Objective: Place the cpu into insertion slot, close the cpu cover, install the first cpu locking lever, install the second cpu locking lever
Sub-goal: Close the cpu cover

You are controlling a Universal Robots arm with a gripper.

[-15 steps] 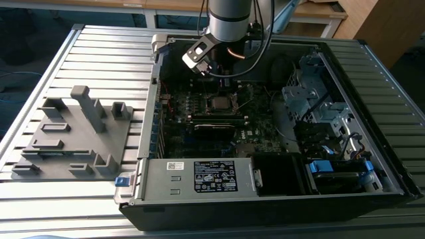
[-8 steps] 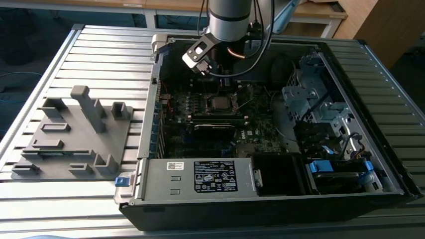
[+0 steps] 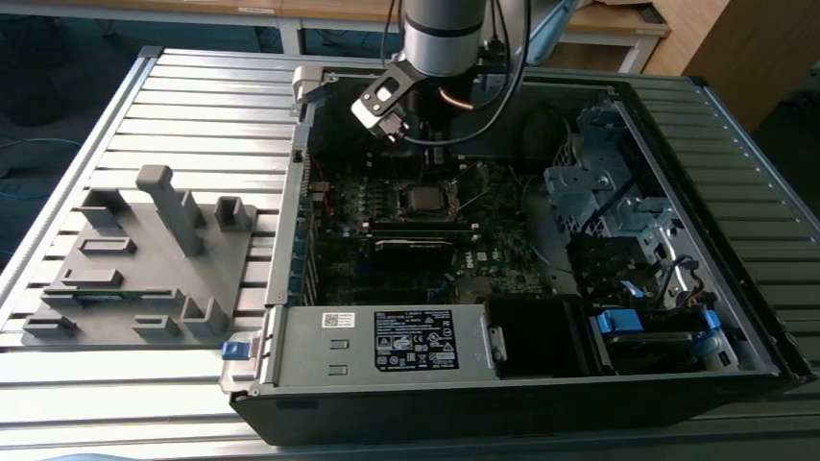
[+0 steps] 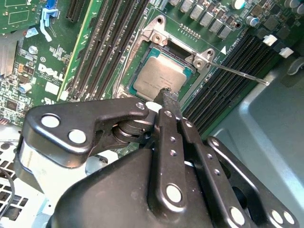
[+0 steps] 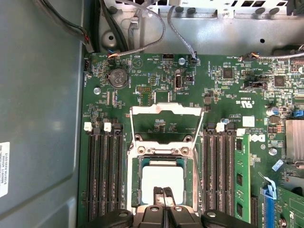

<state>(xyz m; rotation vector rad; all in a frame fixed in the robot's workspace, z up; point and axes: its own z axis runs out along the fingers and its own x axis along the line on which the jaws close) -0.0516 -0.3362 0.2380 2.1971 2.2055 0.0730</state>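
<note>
The cpu [image 5: 163, 178], a flat square chip with a dull silver top, lies in the insertion slot [image 5: 164, 151] on the green board; it also shows in the second wrist view [image 4: 159, 76]. My gripper [image 5: 163, 191] is shut with nothing between its fingers, and its tip [image 4: 167, 95] is at the chip's near edge. I cannot tell whether it touches. The cpu cover [image 5: 166, 109] stands swung open beyond the socket. A thin locking lever [image 4: 237, 73] sticks out sideways, unlatched. In the exterior view the gripper [image 3: 429, 144] hangs over the socket [image 3: 423, 199].
Long black memory slots [image 5: 102, 171] flank the socket, with a green module [image 5: 241, 180] in one. A labelled grey power supply box [image 3: 384, 341] sits at the case front, and drive cages [image 3: 602, 192] at the exterior view's right. A grey fixture plate [image 3: 141, 259] lies outside the case.
</note>
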